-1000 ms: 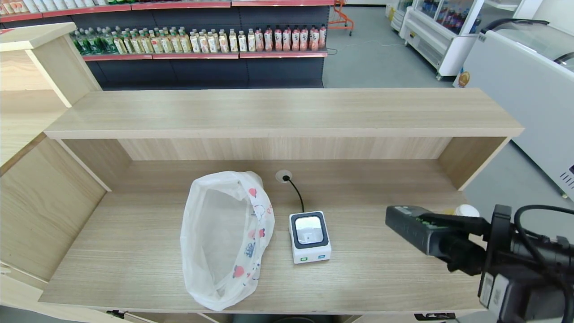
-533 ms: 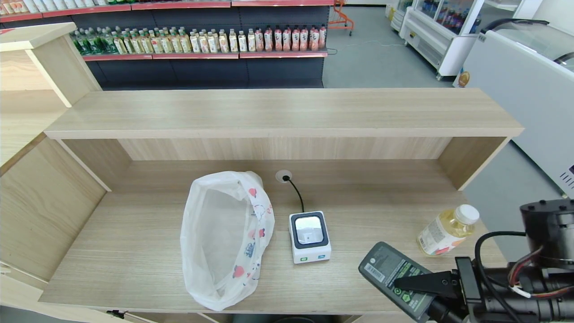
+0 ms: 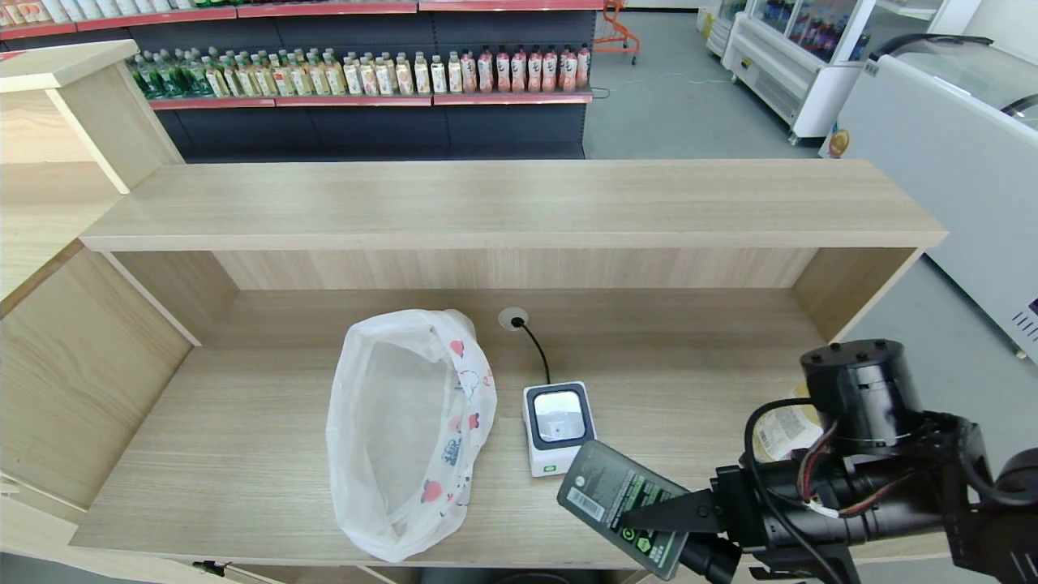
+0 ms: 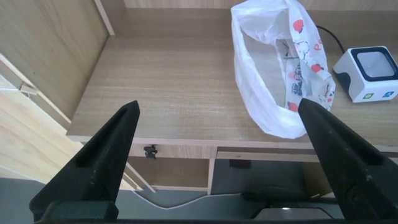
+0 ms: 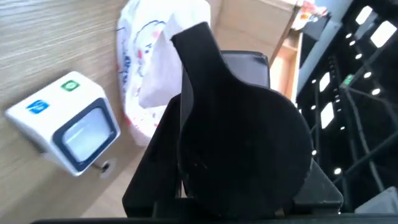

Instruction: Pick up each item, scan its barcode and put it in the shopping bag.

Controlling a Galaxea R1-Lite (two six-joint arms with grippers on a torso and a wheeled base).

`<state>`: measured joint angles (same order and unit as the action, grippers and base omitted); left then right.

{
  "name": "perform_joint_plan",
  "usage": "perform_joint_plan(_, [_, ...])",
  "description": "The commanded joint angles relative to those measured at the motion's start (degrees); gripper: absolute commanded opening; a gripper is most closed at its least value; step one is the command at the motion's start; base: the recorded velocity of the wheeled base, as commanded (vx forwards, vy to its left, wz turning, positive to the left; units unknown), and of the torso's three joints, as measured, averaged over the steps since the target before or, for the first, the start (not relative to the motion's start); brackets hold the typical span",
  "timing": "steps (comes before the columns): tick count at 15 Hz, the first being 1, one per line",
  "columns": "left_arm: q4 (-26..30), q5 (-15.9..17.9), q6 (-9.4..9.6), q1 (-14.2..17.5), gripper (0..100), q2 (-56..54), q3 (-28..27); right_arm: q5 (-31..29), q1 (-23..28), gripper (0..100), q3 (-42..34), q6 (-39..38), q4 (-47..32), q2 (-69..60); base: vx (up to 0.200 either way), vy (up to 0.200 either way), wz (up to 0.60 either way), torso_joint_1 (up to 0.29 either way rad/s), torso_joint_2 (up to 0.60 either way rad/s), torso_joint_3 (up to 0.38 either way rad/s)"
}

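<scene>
A flat dark packet (image 3: 618,504) with green print and a white barcode label is pinched in my right gripper (image 3: 661,519), which is shut on it. It hangs tilted just in front and to the right of the white barcode scanner (image 3: 559,426), its printed face up. The white shopping bag (image 3: 409,430) with red prints lies open to the scanner's left. A yellow drink bottle (image 3: 777,434) stands at the right, mostly behind my right arm. My left gripper (image 4: 217,162) is open, over the counter's front edge near the shopping bag (image 4: 280,74). In the right wrist view the right gripper (image 5: 208,59) covers most of the packet, beside the scanner (image 5: 68,127).
The scanner's black cable (image 3: 535,349) runs back to a hole in the counter (image 3: 227,454). A raised wooden ledge (image 3: 511,203) and side walls enclose the counter at the back, left and right. A bare stretch of the counter lies left of the bag.
My right arm swung down and to the left with the packet, from the right edge to just beside the scanner. The packet turned label-up. The bottle came into sight, then was partly covered again.
</scene>
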<state>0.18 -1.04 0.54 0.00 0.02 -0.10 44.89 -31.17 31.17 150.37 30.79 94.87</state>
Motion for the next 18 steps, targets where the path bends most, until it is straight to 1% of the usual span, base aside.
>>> perform_joint_plan(1, [0.0,0.0,-0.01,0.0,100,0.0,0.0,1.6,-4.1,0,4.0,0.1,2.1,5.3,0.0,0.0,0.0,0.0,0.0,0.0])
perform_joint_plan(4, [0.0,0.0,-0.01,0.0,100,0.0,0.0,3.5,-4.2,0,5.7,1.1,2.0,5.5,0.0,0.0,0.0,0.0,0.0,0.0])
perform_joint_plan(15, [0.0,0.0,-0.01,0.0,100,0.0,0.0,3.5,-4.2,0,8.0,3.8,2.1,5.7,0.0,0.0,0.0,0.0,0.0,0.0])
perform_joint_plan(18, [0.0,0.0,-0.01,0.0,100,0.0,0.0,3.5,-5.2,0,8.4,3.8,2.1,5.9,0.0,0.0,0.0,0.0,0.0,0.0])
